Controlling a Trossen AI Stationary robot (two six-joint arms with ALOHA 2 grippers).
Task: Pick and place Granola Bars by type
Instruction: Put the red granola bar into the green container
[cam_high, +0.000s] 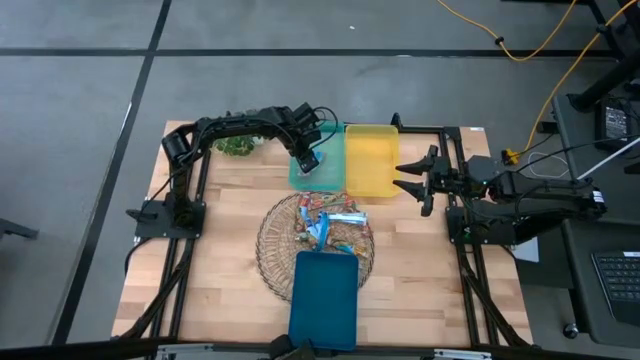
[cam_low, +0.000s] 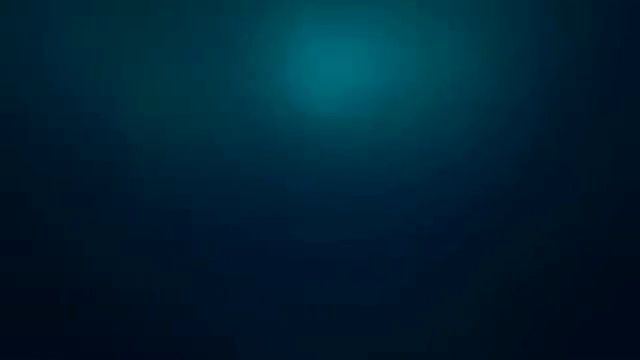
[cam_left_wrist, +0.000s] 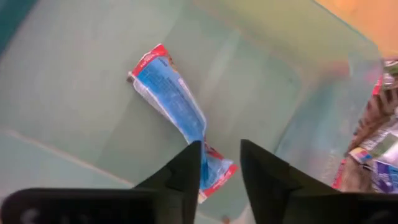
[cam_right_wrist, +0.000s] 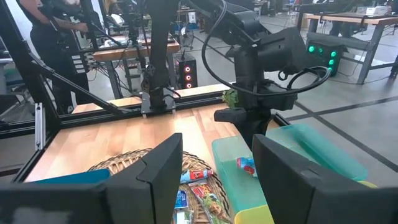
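Wooden table: left gripper, jaws spread over the blue-and-red wrapped granola bar lying in the green plastic tray; close on the bar. Right gripper waits, jaws spread.

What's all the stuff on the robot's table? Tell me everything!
Green tray: one, pale green, far middle of the table.
Blue bar: one, blue with red ends, lying in the green tray.
Yellow tray: one, yellow, beside the green tray.
Wicker basket: one, round, table centre.
Granola bars: several, mixed colours, piled in the basket.
Dark blue tray: one, near edge, overlapping the basket.
Left gripper: over the green tray, fingers parted above the blue bar.
Right gripper: open, beside the yellow tray.
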